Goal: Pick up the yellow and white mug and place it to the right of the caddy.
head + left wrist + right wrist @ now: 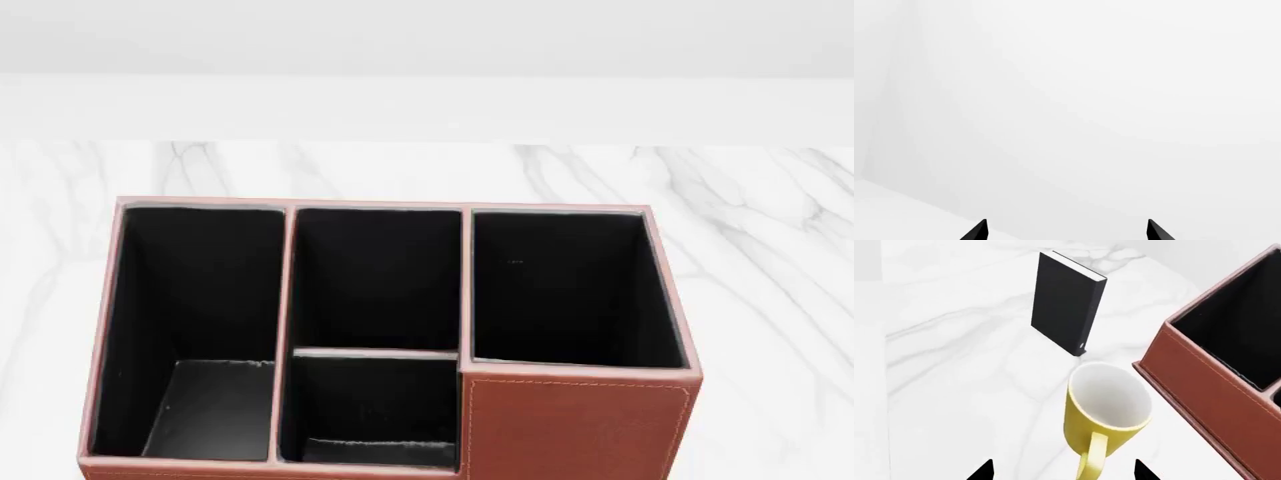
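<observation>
In the right wrist view the yellow and white mug (1107,412) stands on the marble table, its white inside showing and its yellow loop handle (1092,460) turned toward the camera. My right gripper (1063,471) is open, its two black fingertips (984,471) wide apart on either side of the handle and not touching it. The reddish-brown caddy (1214,390) is close beside the mug. From the head view the caddy (574,425) fills the near table with its black-lined compartments; the mug and both grippers are out of that view. My left gripper (1067,231) is open against plain white.
A black book (1067,302) with white page edges stands upright on the marble table (961,390) beyond the mug. Behind the caddy the white marble table (747,200) runs to a pale wall.
</observation>
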{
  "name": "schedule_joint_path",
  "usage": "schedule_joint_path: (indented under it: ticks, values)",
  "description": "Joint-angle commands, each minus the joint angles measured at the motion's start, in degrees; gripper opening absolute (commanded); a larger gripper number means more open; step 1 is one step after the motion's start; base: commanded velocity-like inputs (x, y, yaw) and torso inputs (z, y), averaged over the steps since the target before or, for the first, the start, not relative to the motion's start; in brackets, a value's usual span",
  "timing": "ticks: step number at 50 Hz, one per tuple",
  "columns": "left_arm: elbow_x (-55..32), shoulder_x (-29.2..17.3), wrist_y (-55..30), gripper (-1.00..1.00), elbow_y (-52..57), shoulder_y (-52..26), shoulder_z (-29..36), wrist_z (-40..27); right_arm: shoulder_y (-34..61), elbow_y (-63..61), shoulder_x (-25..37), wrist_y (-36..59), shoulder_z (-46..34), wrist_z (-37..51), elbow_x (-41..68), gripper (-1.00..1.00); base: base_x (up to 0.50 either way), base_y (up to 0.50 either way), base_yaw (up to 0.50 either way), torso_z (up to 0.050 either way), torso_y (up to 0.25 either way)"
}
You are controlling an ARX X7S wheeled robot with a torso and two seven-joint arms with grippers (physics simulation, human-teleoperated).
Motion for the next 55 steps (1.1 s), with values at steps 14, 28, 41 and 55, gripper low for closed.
schedule_joint_path:
  ticks: [14,28,41,55]
  values:
    - [0.2,0.3,0.0,1.00,0.0,-0.2,0.6,0.0,-3.4,8.0,5.6,-7.6,4.0,-8.9,2.1,1.00,0.00,0.00,0.00,0.000,0.000]
    - [1.3,0.7,0.0,1.00,0.0,-0.7,2.1,0.0,-4.9,10.7,5.1,-7.9,4.9,-11.9,3.6,1.00,0.00,0.00,0.00,0.000,0.000]
    - [1.6,1.1,0.0,1.00,0.0,-0.9,2.8,0.0,-4.9,12.6,7.7,-10.7,6.8,-15.6,5.2,1.00,0.00,0.00,0.00,0.000,0.000]
    - [1.6,1.2,0.0,1.00,0.0,-1.0,2.9,0.0,-5.7,15.3,8.2,-11.2,7.9,-18.3,7.0,1.00,0.00,0.00,0.00,0.000,0.000]
